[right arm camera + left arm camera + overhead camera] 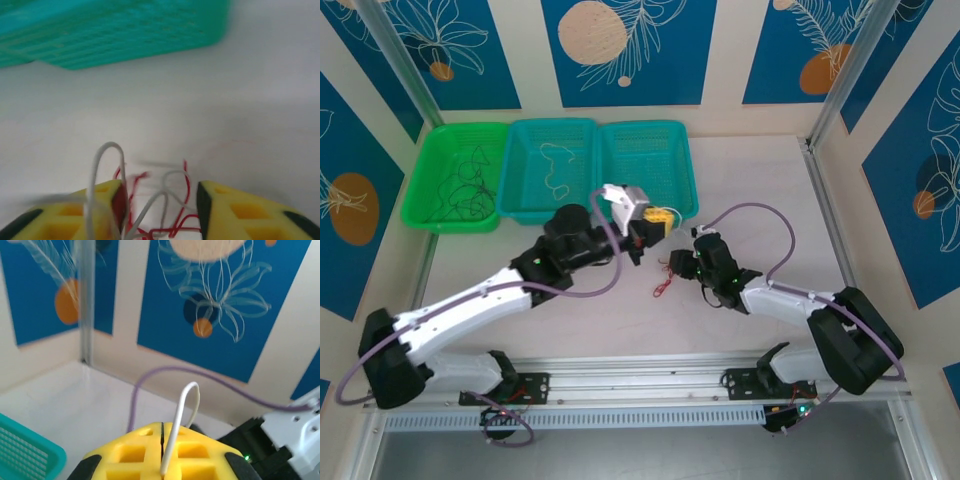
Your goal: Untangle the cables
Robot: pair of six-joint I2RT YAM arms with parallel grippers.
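My left gripper (660,218) (162,442) hangs above mid-table, its yellow jaws pressed together on a white cable (186,402) that loops up out of the seam. Just right of it, my right gripper (678,265) (160,205) is low over the table with its jaws apart. A tangle of red cable (187,190) and white cable (94,166) lies in the gap, and one white loop arches over the left finger (97,212). The red cable (665,286) trails on the table below that gripper. A black cable (465,185) lies in the green basket (425,160).
Three baskets line the back: the green one, a teal middle one (520,135) holding a white squiggle (557,165), and a teal right one (685,165) (115,35) close behind my grippers. A purple arm cable (150,377) arcs over the table.
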